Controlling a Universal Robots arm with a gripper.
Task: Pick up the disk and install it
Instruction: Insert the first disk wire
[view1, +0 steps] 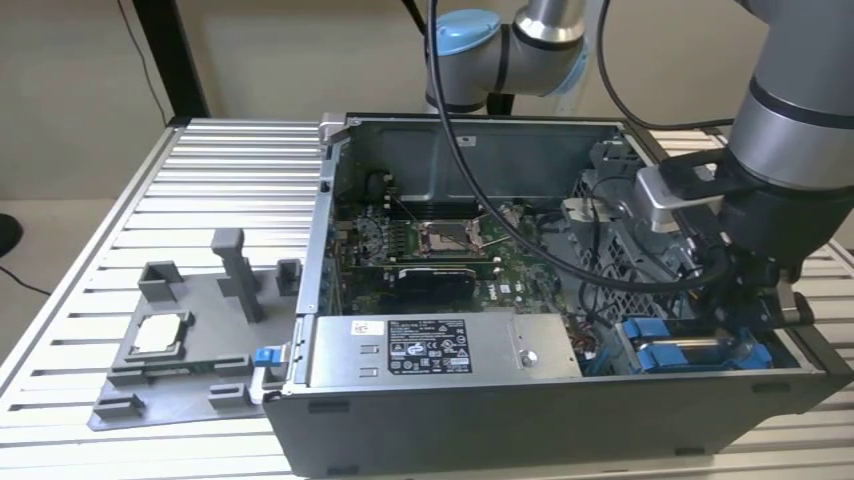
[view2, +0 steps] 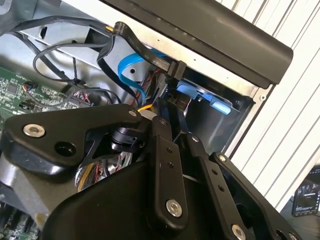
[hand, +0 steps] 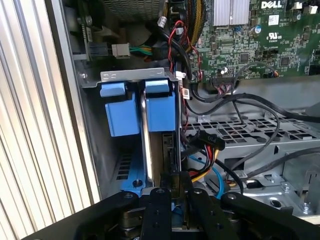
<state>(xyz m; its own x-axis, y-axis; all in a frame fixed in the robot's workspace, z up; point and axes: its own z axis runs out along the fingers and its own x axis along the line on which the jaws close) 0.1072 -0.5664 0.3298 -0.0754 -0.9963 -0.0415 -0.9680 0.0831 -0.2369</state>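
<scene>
disk (hand: 161, 145), a flat silver-grey hard drive framed by a bright blue plastic carrier, stands on edge in the metal drive bay (hand: 135, 76) at the corner of the open grey computer case (view1: 534, 420). in the first wrist view the drive's blue end tab sits level with a second blue carrier tab (hand: 120, 112) just beside it in the neighbouring slot, and its near edge runs down between the black fingers (hand: 156, 210) of the gripper (hand: 172, 192). the jaws are drawn close together on either side of that thin edge, gripping the disk. in the exterior view the grey robot arm (view1: 794, 130) reaches down into the case at the exterior view's right, and the blue carriers (view1: 681, 350) show below it near the case's front wall. a green motherboard (view1: 441, 250) lies on the floor of the case, with a bundle of black, red and yellow cables (hand: 200, 145) just beside the drive bay. a big grey box with a black-and-white label (view1: 434, 350) sits along the front of the case. outside the case, at the exterior view's left, a grey plastic fixture tray (view1: 174, 370) rests on the ribbed aluminium table (view1: 200, 190), holding a small square silver chip (view1: 156, 333).
</scene>
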